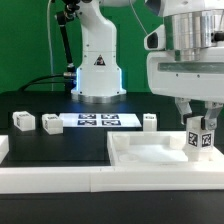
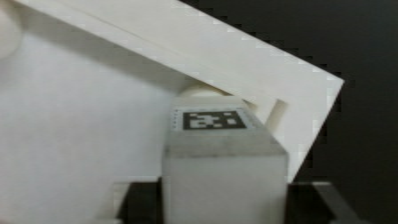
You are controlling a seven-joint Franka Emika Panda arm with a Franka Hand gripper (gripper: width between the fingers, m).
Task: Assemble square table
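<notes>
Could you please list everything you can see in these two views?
tabletop: one, white, front of the table, at the exterior view's right
loose legs: three, white, tagged, in a row behind; two at the exterior view's left, the second beside the first, the third just right of the marker board
held leg: one, white, tagged, at a tabletop corner
marker board: one, white with black tags, mid-table
rail: one, white, along the front
table: one, black
arm: one, white, base at the rear
tool: one, shut on the held leg
</notes>
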